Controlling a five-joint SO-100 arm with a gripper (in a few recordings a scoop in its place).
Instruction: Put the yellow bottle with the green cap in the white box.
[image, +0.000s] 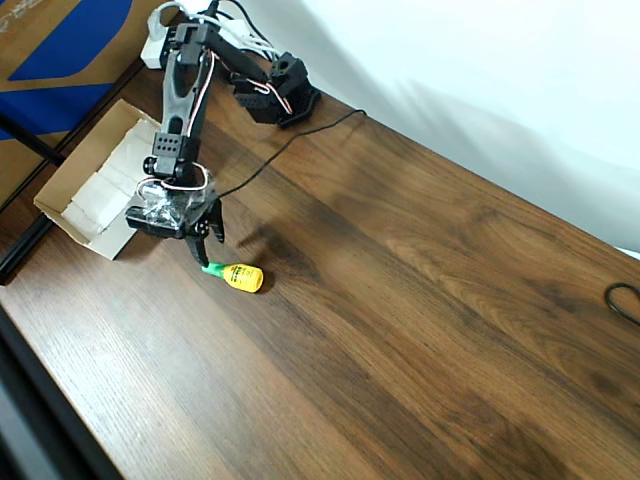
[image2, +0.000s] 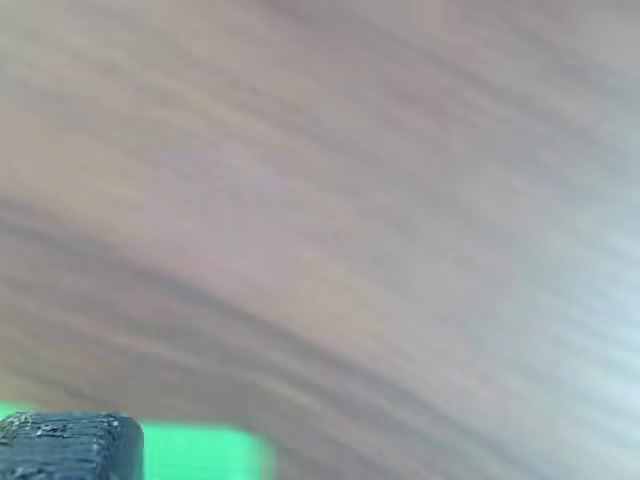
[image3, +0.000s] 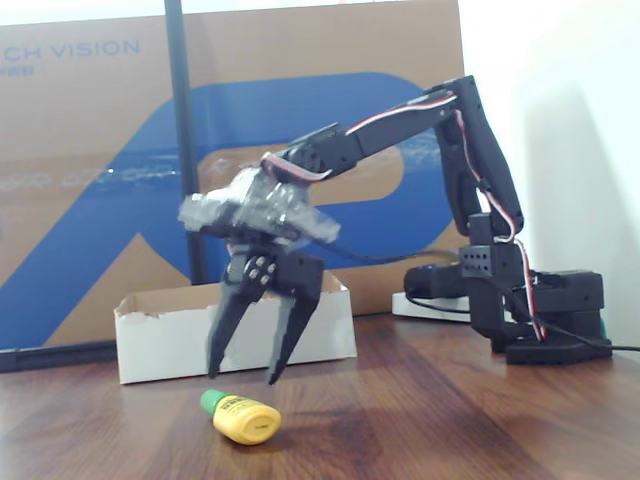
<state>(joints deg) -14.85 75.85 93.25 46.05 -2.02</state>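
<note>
Nearest us in the fixed view, the yellow bottle with the green cap (image3: 243, 418) lies on its side on the counter (image3: 450, 420), cap pointing left. Just above it hangs the claw (image3: 246, 372), jaws spread and empty. We would lower it squarely over the yellow body — not the slippery cap — then close and lift towards the white box (image3: 170, 335) behind. Farthest back, brown-and-blue cardboard (image3: 90, 150) reads "CH VISION"; the bottle's label is too small to read.
</note>
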